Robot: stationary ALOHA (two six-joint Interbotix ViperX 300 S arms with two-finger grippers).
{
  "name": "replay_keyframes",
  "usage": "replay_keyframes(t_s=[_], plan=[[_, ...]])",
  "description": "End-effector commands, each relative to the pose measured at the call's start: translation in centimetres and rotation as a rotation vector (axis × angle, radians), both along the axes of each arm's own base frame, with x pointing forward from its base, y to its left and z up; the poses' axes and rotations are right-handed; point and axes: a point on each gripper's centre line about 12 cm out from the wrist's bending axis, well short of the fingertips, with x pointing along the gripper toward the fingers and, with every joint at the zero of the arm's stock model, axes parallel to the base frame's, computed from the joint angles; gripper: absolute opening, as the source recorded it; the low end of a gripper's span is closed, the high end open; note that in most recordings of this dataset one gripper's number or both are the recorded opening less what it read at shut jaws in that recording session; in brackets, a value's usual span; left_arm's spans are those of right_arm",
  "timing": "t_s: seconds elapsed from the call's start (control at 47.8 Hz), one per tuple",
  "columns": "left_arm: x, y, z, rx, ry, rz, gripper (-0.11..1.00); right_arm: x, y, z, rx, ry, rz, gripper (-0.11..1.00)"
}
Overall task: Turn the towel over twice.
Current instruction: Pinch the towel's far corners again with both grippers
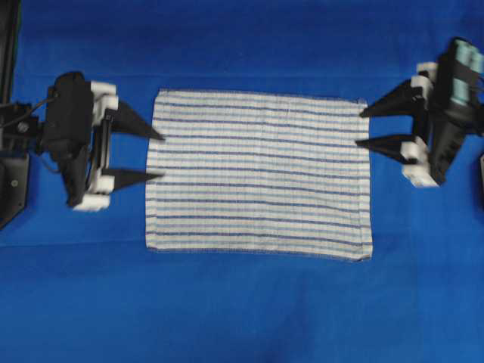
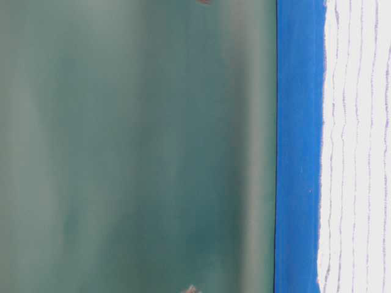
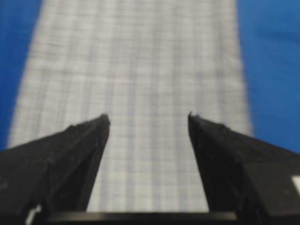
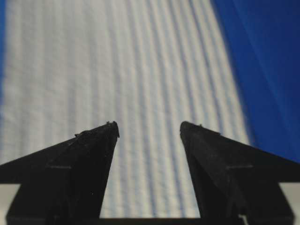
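Observation:
The towel (image 1: 257, 174), white with thin blue stripes, lies spread flat in the middle of the blue tablecloth (image 1: 242, 318). My left gripper (image 1: 160, 157) stands open at the towel's left edge, its fingertips just over that edge, nothing between them. At the towel's right edge, near the far corner, my right gripper (image 1: 360, 127) is open and empty too. In the left wrist view the towel (image 3: 140, 70) stretches ahead of the open gripper (image 3: 147, 118). The right wrist view shows the striped towel (image 4: 126, 70) beyond the open gripper (image 4: 149, 125). The table-level view catches a strip of towel (image 2: 357, 146).
The blue tablecloth covers the whole table around the towel. The left arm's base (image 1: 15, 151) sits at the left edge and the right arm's body (image 1: 454, 98) at the right edge. A green backdrop (image 2: 134, 146) rises behind the table.

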Motion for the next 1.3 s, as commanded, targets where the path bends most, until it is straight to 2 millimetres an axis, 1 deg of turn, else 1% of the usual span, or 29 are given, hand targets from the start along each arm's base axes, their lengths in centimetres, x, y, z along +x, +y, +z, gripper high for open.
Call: replay_keyframes(t_s=[0.0, 0.167, 0.188, 0.377, 0.565, 0.649, 0.837, 0.921, 1.067, 1.13, 1.193, 1.276], plan=[[0.3, 1.7, -0.5, 0.035, -0.026, 0.050, 0.62, 0.4, -1.2, -0.7, -0.007, 0.030, -0.034, 0.61], [0.1, 4.8, -3.5, 0.079, -0.004, 0.144, 0.63, 0.7, -3.6, -3.5, 0.005, 0.107, -0.104, 0.61], [0.0, 5.1, -3.9, 0.079, 0.001, 0.156, 0.64, 0.7, -3.9, -4.1, 0.010, 0.119, -0.115, 0.61], [0.3, 7.7, -7.5, 0.099, 0.076, 0.224, 0.64, 1.0, -5.9, -6.8, 0.023, 0.167, -0.158, 0.61], [0.9, 9.9, -10.3, 0.099, 0.128, 0.277, 0.64, 0.8, -7.7, -9.1, 0.044, 0.195, -0.206, 0.61], [1.2, 10.4, -11.3, 0.109, 0.151, 0.281, 0.64, 0.7, -8.3, -10.1, 0.050, 0.206, -0.216, 0.61], [1.6, 11.4, -13.3, 0.098, 0.199, 0.301, 0.64, 0.5, -9.0, -12.0, 0.073, 0.238, -0.233, 0.61], [1.4, 11.6, -14.0, 0.090, 0.221, 0.308, 0.64, 0.6, -9.0, -12.6, 0.080, 0.246, -0.232, 0.61], [1.2, 11.8, -14.4, 0.083, 0.236, 0.316, 0.61, 0.6, -9.0, -12.9, 0.084, 0.253, -0.231, 0.60], [1.2, 11.8, -14.4, 0.082, 0.239, 0.317, 0.58, 0.6, -9.0, -12.9, 0.083, 0.252, -0.231, 0.57], [1.1, 11.8, -14.5, 0.077, 0.252, 0.317, 0.51, 0.6, -9.0, -12.9, 0.082, 0.253, -0.230, 0.52], [0.9, 11.8, -14.8, 0.069, 0.277, 0.318, 0.34, 0.5, -9.0, -12.9, 0.081, 0.257, -0.228, 0.41]])
